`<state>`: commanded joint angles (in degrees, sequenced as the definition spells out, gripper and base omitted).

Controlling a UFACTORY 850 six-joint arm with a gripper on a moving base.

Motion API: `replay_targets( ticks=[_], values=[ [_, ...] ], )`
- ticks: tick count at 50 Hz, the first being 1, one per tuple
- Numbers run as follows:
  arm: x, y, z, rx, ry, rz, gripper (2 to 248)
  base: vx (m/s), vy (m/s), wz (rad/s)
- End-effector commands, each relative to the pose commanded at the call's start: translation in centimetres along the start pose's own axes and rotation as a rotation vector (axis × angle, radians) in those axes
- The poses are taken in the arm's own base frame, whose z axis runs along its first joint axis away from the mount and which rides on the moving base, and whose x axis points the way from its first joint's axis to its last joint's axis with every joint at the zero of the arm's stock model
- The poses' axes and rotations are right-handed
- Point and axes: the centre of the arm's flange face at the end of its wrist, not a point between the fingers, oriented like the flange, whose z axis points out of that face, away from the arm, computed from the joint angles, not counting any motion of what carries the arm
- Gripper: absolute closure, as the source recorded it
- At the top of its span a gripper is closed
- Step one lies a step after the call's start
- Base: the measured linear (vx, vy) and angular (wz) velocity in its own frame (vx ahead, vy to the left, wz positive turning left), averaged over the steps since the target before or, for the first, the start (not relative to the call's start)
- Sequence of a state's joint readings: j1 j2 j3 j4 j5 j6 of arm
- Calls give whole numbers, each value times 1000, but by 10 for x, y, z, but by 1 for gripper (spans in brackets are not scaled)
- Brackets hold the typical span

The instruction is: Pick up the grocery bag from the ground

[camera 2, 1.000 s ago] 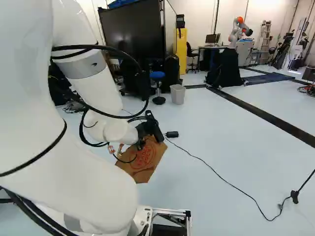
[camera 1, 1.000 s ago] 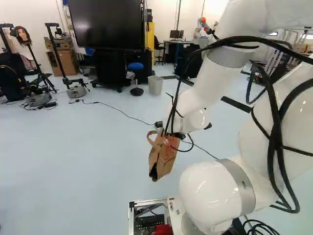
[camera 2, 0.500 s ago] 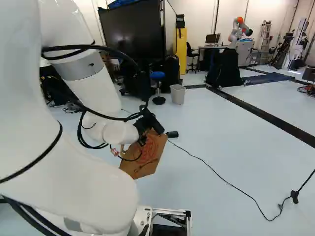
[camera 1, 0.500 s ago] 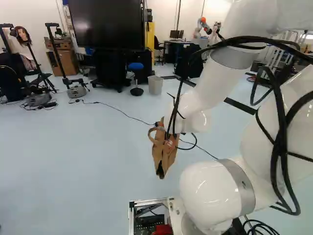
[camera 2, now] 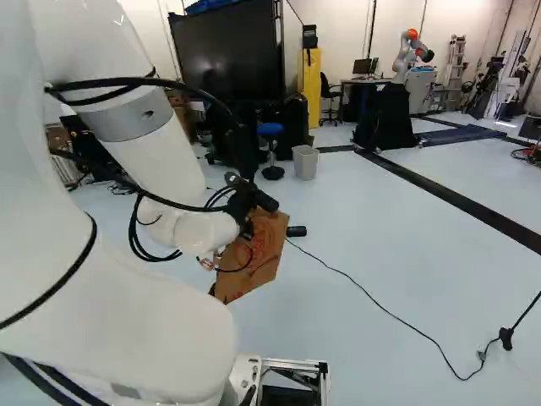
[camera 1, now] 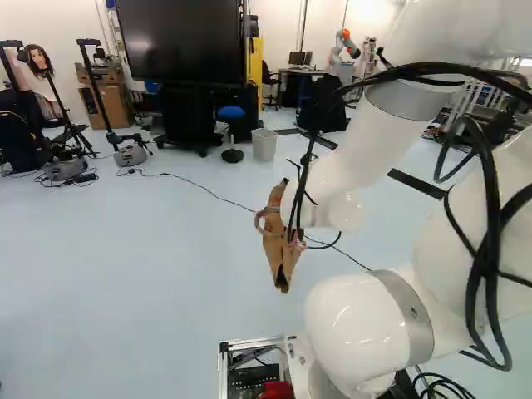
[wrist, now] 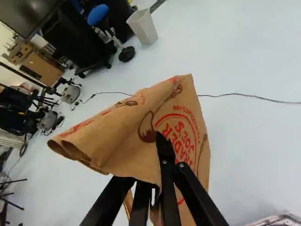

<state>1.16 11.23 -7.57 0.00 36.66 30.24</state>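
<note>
My black gripper (camera 2: 245,200) is partly hidden behind the wrist in the right base view. The brown paper grocery bag with red print (camera 2: 258,254) hangs from it, tilted, seemingly clear of the floor. In the left base view the bag (camera 1: 279,241) appears narrow, its looped handle out to one side and part of it behind the white wrist. The wrist view has my gripper (wrist: 164,157) shut on the folded paper, with the bag (wrist: 124,127) spreading ahead of and around the fingers.
A thin black cable (camera 2: 363,292) with a small black block runs over the floor beyond the bag. Farther off stand a grey bin (camera 2: 305,162), a blue stool (camera 2: 270,129) and a large screen (camera 2: 228,55). Another robot (camera 2: 409,52) is at the back.
The arm has shifted and its wrist has turned, carrying the bag with it. The bag has risen a little and now shows narrower in the left base view. The base has stayed put.
</note>
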Motion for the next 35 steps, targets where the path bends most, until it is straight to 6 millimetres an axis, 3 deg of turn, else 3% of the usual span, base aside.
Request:
replay_targets(
  ticks=[35],
  values=[
    [10,-2,-11,49,154,-306,226,0,0,0]
  ],
)
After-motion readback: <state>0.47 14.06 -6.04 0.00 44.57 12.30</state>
